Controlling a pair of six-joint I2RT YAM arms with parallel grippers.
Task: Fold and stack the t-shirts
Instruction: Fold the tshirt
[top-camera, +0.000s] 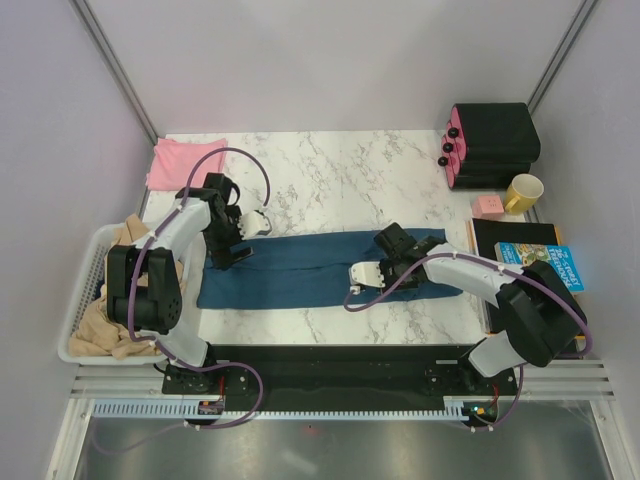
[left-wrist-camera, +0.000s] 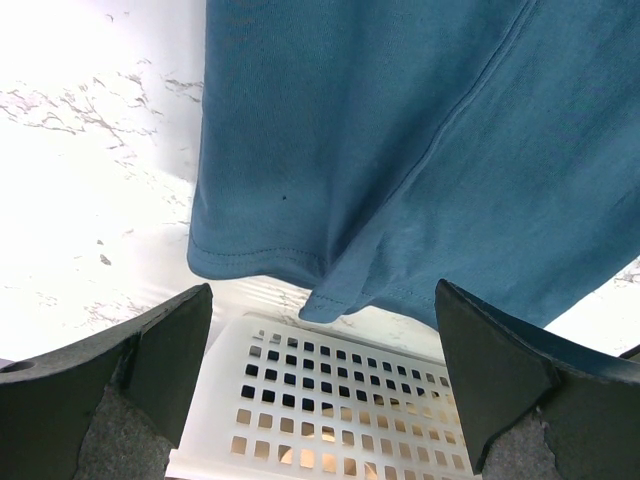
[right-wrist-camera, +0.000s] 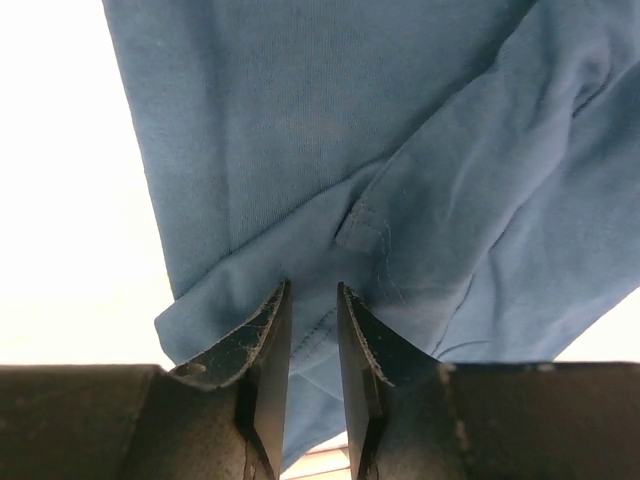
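teal t-shirt, both ends partly hidden

Pale lilac-grey walls close the space on three sides; slim metal posts run up the two back corners; the light is soft and even, though the wrist views show a bright glare on the stone. The counter is white marble with grey veining; ribbed aluminium rails line its near edge; below them lies a dull grey metal surface.
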